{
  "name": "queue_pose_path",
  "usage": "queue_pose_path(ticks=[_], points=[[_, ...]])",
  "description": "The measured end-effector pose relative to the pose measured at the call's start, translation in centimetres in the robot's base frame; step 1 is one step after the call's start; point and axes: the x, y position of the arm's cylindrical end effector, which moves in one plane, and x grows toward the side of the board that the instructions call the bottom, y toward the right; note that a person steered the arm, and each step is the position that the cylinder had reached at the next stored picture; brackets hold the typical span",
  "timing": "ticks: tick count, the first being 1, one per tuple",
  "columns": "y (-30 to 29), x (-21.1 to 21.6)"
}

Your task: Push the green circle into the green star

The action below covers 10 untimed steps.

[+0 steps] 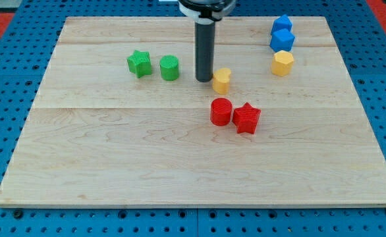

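The green circle (169, 68) sits on the wooden board left of centre, near the view's top. The green star (139, 63) lies just to its left, with a small gap between them. My tip (203, 79) rests on the board to the right of the green circle, about a block's width away. It is right beside a yellow block (222, 79), on that block's left.
A red cylinder (220, 111) and a red star (246, 118) touch each other below the yellow block. Two blue blocks (282, 34) and a yellow hexagon (282, 63) stand at the view's top right. The board's edge (199, 205) borders blue pegboard.
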Motion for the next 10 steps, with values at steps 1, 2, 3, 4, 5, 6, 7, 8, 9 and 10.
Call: queue_pose_path(ticks=[1, 2, 3, 4, 5, 6, 7, 8, 9, 10], points=[[6.1, 0.8], [9.4, 1.3], [7.0, 1.5], [0.7, 1.5], [0.4, 1.5], [0.4, 1.5], [0.4, 1.1], [0.3, 0.8], [-2.2, -1.4], [-5.9, -3.8]])
